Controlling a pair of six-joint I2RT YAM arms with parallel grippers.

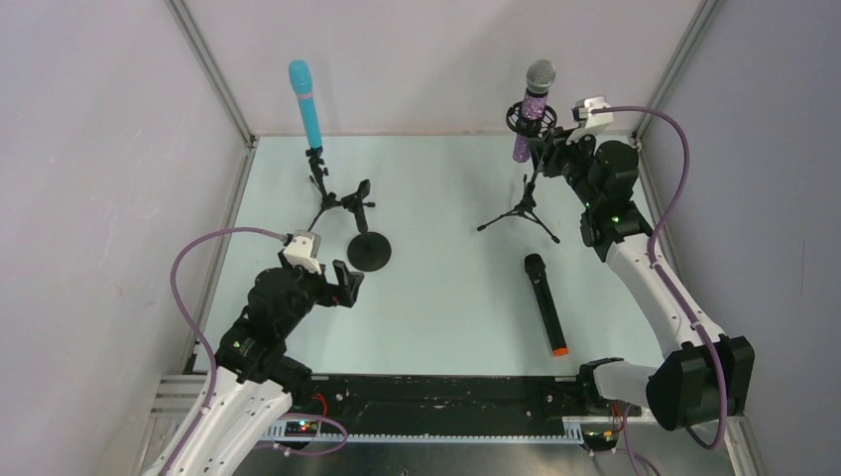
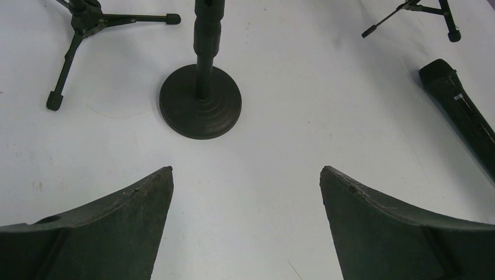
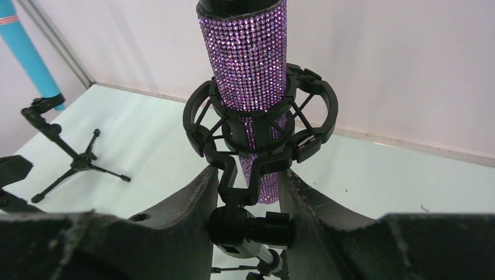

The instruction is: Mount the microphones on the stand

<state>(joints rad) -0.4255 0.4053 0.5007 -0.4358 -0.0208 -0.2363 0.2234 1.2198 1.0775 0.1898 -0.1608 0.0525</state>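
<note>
By my reckoning two of three are done: the blue microphone stands upright in its tripod stand at far left, and the purple microphone sits in the shock mount at far right, my right fingers closed narrowly on the stand's joint just under the mount. The black microphone lies loose on the bench at near right. The round-base stand is bare, and my left fingers hang wide, holding nothing.

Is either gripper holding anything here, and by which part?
The right gripper pinches the microphone stand at its joint, just below the shock mount; left gripper open, empty.
</note>
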